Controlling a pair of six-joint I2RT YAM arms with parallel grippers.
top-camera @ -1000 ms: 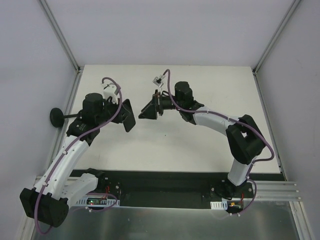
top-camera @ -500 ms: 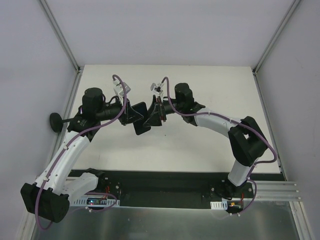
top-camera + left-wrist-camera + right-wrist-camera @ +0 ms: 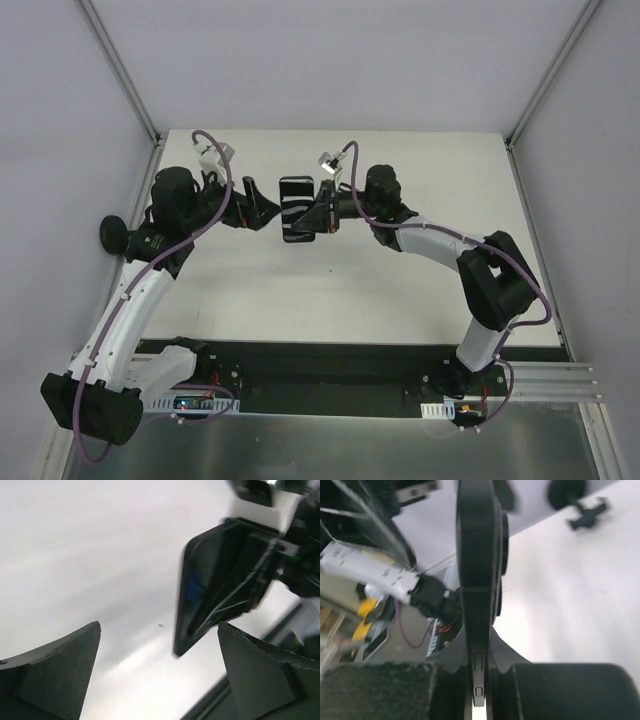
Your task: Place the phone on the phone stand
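Observation:
The phone [image 3: 297,208], a flat black slab, hangs above the middle of the white table, held on edge. My right gripper [image 3: 322,212] is shut on its right side. In the right wrist view the phone [image 3: 477,580] runs edge-on up from between the right gripper's [image 3: 479,666] fingers. My left gripper [image 3: 262,210] stands open just left of the phone, apart from it. Seen from the left wrist, the phone [image 3: 192,590] sits beyond the open left gripper [image 3: 159,626]. The phone stand [image 3: 112,232] is at the table's left edge, and shows in the right wrist view as the phone stand [image 3: 572,497].
Grey walls and aluminium frame posts [image 3: 125,75] close in the white table [image 3: 420,180] at the back and sides. A dark rail [image 3: 330,375] with the arm bases runs along the near edge.
The left gripper has let go of the phone, opened wide and drawn back a little to the left. The right gripper has shut on the phone and now carries it.

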